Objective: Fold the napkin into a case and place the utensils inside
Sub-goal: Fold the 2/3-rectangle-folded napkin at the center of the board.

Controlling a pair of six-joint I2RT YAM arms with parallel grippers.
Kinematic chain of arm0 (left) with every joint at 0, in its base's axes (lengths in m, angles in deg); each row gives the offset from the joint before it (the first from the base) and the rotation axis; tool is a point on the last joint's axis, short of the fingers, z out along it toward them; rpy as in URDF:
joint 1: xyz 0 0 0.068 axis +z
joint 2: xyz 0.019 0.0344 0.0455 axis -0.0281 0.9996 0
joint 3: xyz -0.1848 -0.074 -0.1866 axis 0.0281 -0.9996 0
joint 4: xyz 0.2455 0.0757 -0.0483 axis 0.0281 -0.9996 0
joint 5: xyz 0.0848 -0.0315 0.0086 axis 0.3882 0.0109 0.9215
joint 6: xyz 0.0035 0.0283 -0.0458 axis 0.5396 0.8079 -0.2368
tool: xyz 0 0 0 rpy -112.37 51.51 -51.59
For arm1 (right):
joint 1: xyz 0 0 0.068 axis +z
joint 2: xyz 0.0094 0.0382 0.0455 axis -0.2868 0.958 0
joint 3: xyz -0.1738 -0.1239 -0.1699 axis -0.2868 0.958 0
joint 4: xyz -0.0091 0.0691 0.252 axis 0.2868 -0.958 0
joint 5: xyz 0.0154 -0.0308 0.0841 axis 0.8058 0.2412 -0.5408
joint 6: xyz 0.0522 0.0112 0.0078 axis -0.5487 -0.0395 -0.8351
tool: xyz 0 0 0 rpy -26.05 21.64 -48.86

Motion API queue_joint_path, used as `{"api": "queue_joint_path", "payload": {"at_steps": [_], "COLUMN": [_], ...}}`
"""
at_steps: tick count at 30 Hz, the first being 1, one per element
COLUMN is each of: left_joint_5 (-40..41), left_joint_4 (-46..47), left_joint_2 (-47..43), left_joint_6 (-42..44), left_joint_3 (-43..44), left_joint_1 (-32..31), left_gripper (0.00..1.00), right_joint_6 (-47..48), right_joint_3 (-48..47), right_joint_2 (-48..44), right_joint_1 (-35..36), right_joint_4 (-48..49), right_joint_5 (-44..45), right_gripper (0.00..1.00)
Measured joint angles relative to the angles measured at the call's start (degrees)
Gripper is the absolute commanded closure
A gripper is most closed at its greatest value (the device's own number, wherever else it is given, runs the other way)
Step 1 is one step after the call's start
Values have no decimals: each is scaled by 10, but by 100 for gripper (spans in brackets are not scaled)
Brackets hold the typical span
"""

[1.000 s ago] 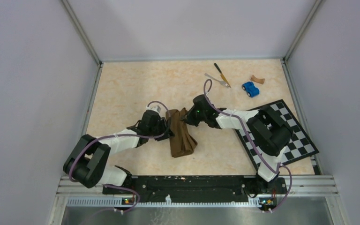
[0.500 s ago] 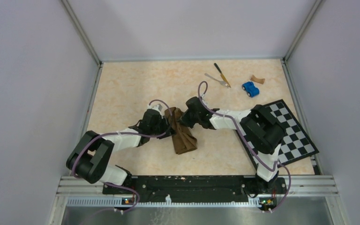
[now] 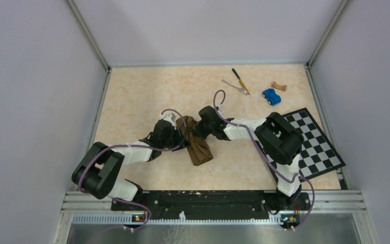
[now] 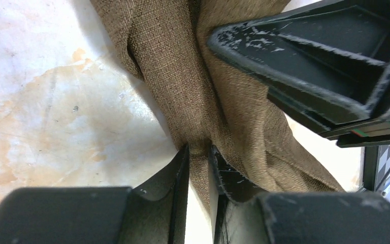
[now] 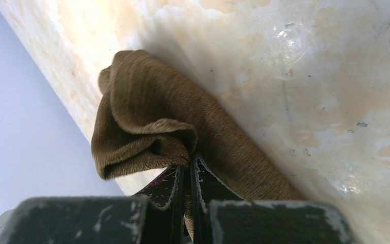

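Note:
The dark brown napkin [image 3: 199,147] lies bunched and folded at the table's middle, with its far end lifted between both grippers. My left gripper [image 3: 183,131] is shut on a fold of the napkin [image 4: 193,101]. My right gripper [image 3: 195,128] is shut on the napkin's edge [image 5: 147,122] from the other side, close to the left one. The knife [image 3: 240,80], with a dark handle and yellow-orange blade, and the small silver fork [image 3: 235,87] lie side by side at the far right, well away from both grippers.
A blue toy car [image 3: 270,96] and a small tan piece [image 3: 279,86] lie right of the utensils. The black-and-white checkered board [image 3: 312,145] lies at the right, under the right arm. Grey walls close the table on three sides.
The right gripper has moved a little left with the napkin's far end. The cloth has drawn narrower and its near end has slid up.

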State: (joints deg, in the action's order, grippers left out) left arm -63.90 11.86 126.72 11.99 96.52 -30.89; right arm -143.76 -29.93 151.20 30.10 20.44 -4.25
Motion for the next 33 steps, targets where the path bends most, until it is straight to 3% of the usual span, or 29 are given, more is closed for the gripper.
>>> {"api": "queue_joint_path", "payload": {"at_steps": [3,7,11,16,19,23,28,33], "left_joint_5": [2,0,-3,-17,-26,-35,-38,-26], "left_joint_4": [7,16,-6,-60,-87,-113,-117,-111], "left_joint_2": [0,-3,-36,-95,-105,-85,-16,-6], "left_joint_6": [3,4,16,42,53,64,69,68], "left_joint_3": [-4,-9,-19,-21,-9,26,66,72], "left_joint_1": [0,3,18,55,58,58,58,58], "left_gripper": [75,65,42,24,8,5,12,11], "right_joint_6": [-11,-19,-25,-28,-28,-28,-27,-27], "right_joint_3": [-3,-10,-10,-10,-10,-10,-10,-10], "right_joint_2": [16,25,26,26,26,26,26,26], "right_joint_1": [6,11,12,12,12,12,13,13], "right_joint_4": [6,13,24,33,36,37,37,37], "right_joint_5": [4,4,4,3,3,2,0,-1], "right_gripper": [100,100,100,100,100,100,100,100]}}
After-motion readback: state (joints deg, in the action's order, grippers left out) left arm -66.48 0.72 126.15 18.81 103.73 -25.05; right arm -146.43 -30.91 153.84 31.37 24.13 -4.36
